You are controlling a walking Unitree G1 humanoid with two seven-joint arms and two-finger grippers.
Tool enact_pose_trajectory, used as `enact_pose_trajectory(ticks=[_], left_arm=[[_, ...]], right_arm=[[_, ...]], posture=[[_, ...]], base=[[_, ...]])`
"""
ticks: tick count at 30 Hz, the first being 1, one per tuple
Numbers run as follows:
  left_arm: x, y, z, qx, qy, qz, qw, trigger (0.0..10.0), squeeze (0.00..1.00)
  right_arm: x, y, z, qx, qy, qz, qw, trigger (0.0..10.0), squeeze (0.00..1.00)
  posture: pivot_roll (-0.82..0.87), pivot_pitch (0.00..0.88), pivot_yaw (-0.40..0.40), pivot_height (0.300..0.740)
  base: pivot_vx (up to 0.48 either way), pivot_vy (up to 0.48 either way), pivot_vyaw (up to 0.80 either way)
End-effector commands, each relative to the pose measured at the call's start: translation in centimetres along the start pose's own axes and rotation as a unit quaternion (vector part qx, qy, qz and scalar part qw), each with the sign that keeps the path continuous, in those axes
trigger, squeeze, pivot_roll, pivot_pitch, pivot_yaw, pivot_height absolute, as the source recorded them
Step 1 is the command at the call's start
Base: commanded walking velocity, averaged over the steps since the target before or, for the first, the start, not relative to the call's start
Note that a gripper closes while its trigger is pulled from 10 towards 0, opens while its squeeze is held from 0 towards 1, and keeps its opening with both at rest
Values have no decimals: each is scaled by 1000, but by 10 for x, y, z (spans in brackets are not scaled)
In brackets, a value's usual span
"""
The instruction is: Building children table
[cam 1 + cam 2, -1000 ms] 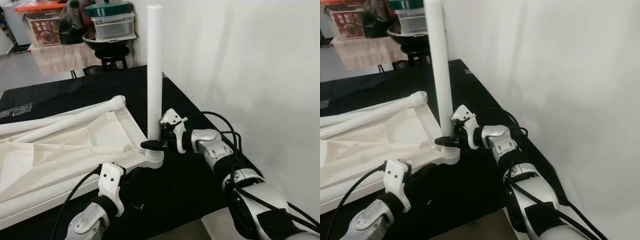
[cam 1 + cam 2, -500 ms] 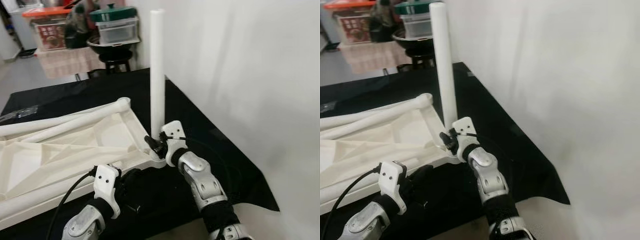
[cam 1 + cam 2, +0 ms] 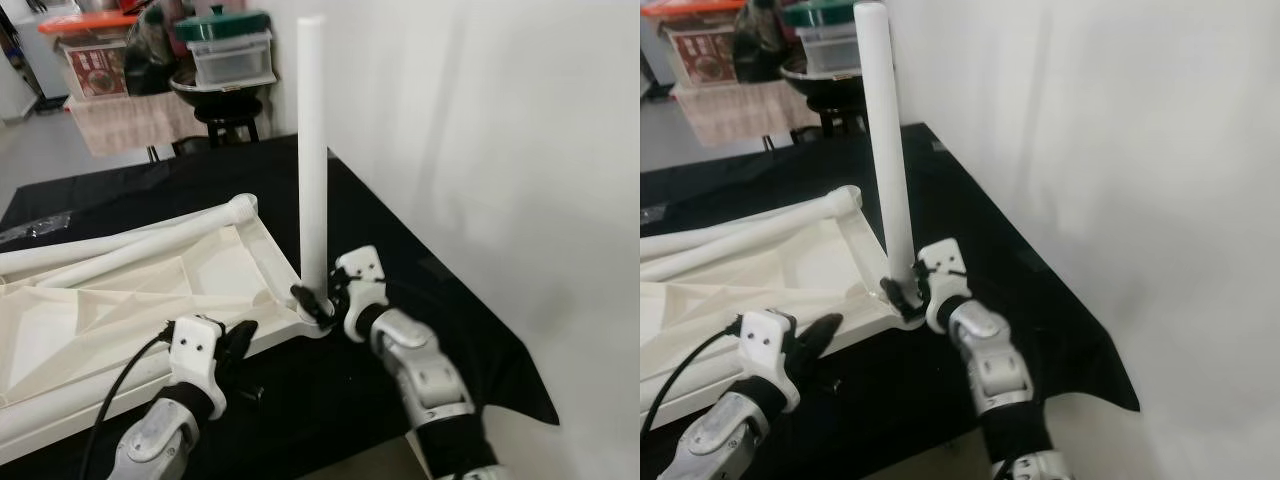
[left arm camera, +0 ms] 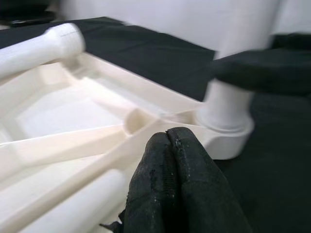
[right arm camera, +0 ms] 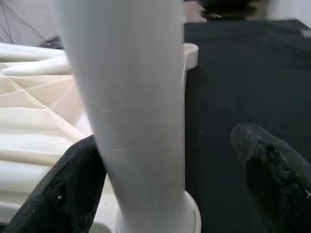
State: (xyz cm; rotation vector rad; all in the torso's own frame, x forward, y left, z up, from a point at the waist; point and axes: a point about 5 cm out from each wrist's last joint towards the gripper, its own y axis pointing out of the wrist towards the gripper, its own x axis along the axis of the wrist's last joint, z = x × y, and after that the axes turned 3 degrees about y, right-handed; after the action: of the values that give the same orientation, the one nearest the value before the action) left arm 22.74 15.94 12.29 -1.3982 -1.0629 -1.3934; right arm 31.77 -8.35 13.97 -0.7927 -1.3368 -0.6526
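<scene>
leg [image 3: 312, 150] base half hidden behind right pincer [image 3: 313, 300]

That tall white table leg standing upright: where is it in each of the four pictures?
Left eye view: upright table leg, centre, rising from the tabletop's corner socket.
Right eye view: left of centre.
Left wrist view: blurred base, upper right.
Right wrist view: fills the middle.
Shared landmark: the corner socket.

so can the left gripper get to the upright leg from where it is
Probably yes. The left gripper, fingers shut, sits by the tabletop edge just short of the upright leg. The tabletop's white edge lies between, though the right gripper already straddles the leg's base.
</scene>
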Motion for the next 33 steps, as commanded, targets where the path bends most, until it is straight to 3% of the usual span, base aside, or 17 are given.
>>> enact_pose_trajectory(ticks=[1,3,4,5,7,8,12,16,24,33], left_arm=[[-1,-4,5,20,10,8,1000,10000,0],[-1,-6,8,31,14,8,999,10000,0],[1,-8,12,56,38,6,998,10000,0],[2,-11,15,78,61,7,995,10000,0],[3,-14,17,92,76,8,993,10000,0],[3,-18,18,103,80,9,991,10000,0],[4,-22,18,108,75,10,991,10000,0],[-3,-35,13,117,83,41,989,10000,0],[-2,-38,9,122,114,44,985,10000,0],[1,-35,-9,59,138,31,988,10000,0]], right_arm=[[-2,-4,1,25,9,0,1000,10000,1000],[-2,-9,-1,43,6,1,999,10000,1000],[-7,-20,-7,63,-4,17,998,10000,918],[-13,-33,-10,91,-24,40,995,10000,384],[-16,-41,-12,111,-36,57,992,10000,384],[-19,-55,-11,144,-49,78,985,10000,0],[-20,-67,-7,175,-57,95,978,10000,0],[-15,-79,3,248,-66,103,961,10000,0],[-11,-72,7,268,-59,87,958,10000,0],[-16,-69,2,249,-50,94,963,10000,0]], posture=[[-32,7,24,740],[-33,7,25,740],[-37,9,31,740],[-40,12,33,740],[-40,13,34,740],[-45,17,42,740],[-45,17,42,740],[-32,28,51,740],[-23,25,43,740],[-22,15,37,740]], base=[[0,0,0],[0,0,0],[0,0,0],[0,0,0],[0,0,0],[0,0,0],[0,0,0],[0,0,0],[0,413,0],[0,480,0]])
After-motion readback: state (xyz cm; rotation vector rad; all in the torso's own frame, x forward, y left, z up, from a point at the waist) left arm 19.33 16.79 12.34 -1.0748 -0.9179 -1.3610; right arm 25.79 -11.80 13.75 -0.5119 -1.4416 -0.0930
